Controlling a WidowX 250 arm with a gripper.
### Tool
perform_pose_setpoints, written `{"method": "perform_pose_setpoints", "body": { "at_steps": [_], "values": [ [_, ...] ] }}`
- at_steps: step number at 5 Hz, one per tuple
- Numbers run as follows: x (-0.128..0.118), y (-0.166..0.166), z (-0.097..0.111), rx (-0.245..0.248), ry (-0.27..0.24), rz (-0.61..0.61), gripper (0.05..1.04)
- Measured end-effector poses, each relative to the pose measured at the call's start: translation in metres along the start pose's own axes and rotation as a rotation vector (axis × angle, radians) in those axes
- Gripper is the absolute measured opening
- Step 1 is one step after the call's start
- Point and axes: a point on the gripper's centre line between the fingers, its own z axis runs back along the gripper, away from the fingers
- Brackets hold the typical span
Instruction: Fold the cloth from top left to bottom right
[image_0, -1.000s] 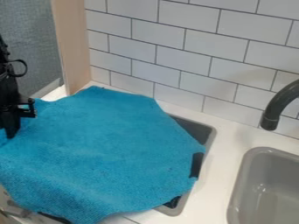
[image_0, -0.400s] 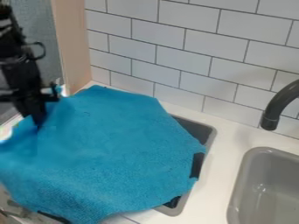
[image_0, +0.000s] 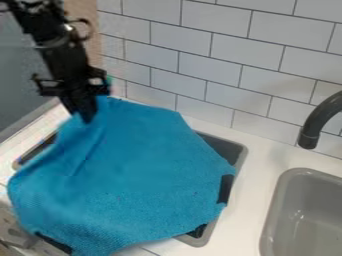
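My end effector (image_0: 85, 119) pinched the cloth (image_0: 147, 165) by an edge pointing up at me; its long axis I couldn't tell

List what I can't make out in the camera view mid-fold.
Camera view:
How much cloth the hand holds: hidden by the hand itself.
Full shape of the dark object underneath: covered by the cloth.
Far end of the gray sink: cut off by the right and bottom edges.
Faucet base: cut off by the right edge.

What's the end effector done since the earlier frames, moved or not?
Yes. The end effector has shifted right and up in the view, now closer to the tiled wall.
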Motion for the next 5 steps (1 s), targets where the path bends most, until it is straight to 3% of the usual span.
{"method": "perform_pose_setpoints", "body": {
  "at_steps": [4, 5],
  "values": [
    [-0.017, -0.074, -0.044, -0.008, 0.025, -0.106, 0.079],
    [-0.019, -0.076, -0.050, 0.003, 0.037, -0.094, 0.242]
  ]
}}
